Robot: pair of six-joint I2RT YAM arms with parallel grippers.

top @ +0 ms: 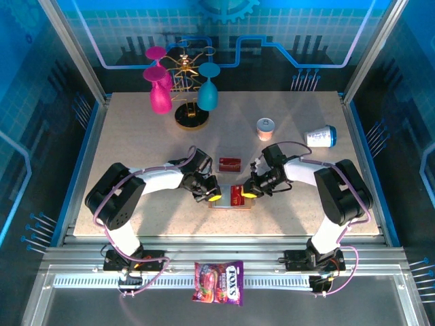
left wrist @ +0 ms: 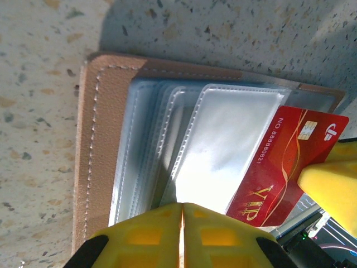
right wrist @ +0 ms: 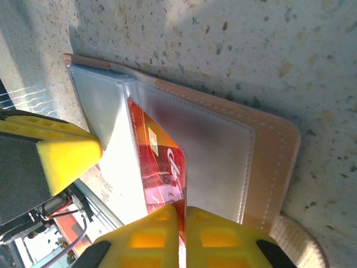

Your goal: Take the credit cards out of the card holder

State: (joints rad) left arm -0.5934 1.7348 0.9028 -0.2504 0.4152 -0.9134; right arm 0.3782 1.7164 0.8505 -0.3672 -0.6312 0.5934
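Note:
The card holder [top: 225, 204] lies open near the table's front edge, with a tan outside [left wrist: 103, 145] and clear-grey sleeves [right wrist: 223, 151]. A red credit card [left wrist: 284, 162] sticks halfway out of a sleeve. My right gripper [right wrist: 182, 215] is shut on this card's edge [right wrist: 159, 162]. My left gripper [left wrist: 183, 207] is nearly shut, its tips pressing on the sleeves; its yellow fingertip [right wrist: 64, 156] rests beside the card. From above, the left gripper [top: 214, 195] and right gripper [top: 249, 193] meet over the holder. A second red card [top: 230, 164] lies flat on the table behind it.
A gold stand with pink and teal glasses [top: 183, 88] is at the back. A small can [top: 265, 128] and a tipped white cup [top: 321, 136] sit at the back right. A purple-red candy bag [top: 219, 282] lies on the front rail.

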